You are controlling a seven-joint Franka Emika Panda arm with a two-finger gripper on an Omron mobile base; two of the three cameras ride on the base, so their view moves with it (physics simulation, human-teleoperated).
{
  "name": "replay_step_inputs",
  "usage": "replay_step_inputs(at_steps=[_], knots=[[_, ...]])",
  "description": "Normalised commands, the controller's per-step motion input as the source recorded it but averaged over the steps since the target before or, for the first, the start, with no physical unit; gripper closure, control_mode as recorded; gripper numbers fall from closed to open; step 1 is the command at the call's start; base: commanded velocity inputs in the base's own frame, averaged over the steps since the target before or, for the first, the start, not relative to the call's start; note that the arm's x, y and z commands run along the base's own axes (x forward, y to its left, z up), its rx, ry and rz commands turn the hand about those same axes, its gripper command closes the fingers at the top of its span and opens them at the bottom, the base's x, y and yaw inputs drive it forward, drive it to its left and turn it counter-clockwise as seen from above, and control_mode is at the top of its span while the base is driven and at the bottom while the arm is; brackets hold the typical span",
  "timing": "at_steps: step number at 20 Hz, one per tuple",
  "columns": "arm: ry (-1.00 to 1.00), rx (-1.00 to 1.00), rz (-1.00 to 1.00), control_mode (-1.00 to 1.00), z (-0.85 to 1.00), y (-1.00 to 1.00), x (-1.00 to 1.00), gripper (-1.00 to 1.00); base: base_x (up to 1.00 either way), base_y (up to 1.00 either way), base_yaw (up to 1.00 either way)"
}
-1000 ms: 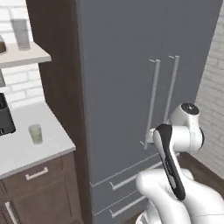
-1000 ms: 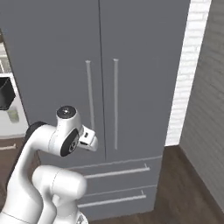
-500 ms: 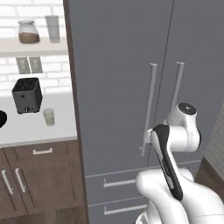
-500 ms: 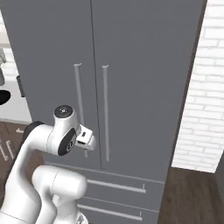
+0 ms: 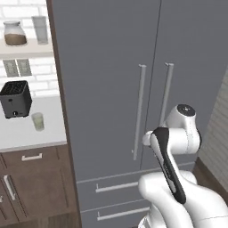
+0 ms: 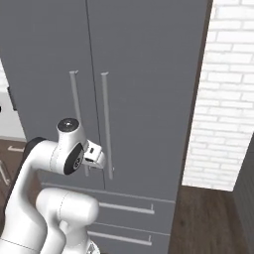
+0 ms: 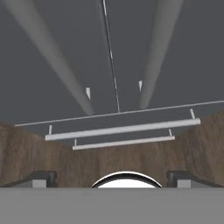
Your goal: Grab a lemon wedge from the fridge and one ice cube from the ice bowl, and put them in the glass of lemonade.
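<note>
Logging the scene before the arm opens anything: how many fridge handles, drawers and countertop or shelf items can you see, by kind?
Long vertical silver bar handles on the matte grey fridge: 2
Lower fridge drawers: 2
Black toaster: 1
Small glass of pale lemonade: 1
Jar of brown stuff: 1
Tall clear grey glass: 1
Total: 8

Even flat lighting, soft render, no glare

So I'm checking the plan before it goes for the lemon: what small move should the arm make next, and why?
Probably reach the open gripper toward a fridge door handle. Both doors are shut, so nothing inside can be reached yet. The hand view looks at the handles and lower drawers with the fingertips apart and empty, short of the door.
</note>
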Motion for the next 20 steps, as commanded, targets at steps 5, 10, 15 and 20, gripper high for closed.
replay_step_inputs(at_steps=[5,10,15,20], knots=[[0.00,0.00,0.00,1.00,0.00,0.00,0.00,-1.00,-0.49,0.00,-0.04],[0.00,0.00,0.00,1.00,0.00,0.00,0.00,-1.00,-0.52,0.00,0.00],[0.00,0.00,0.00,1.00,0.00,0.00,0.00,-1.00,-0.28,0.00,0.00],[0.00,0.00,0.00,1.00,0.00,0.00,0.00,-1.00,-0.50,0.00,0.00]])
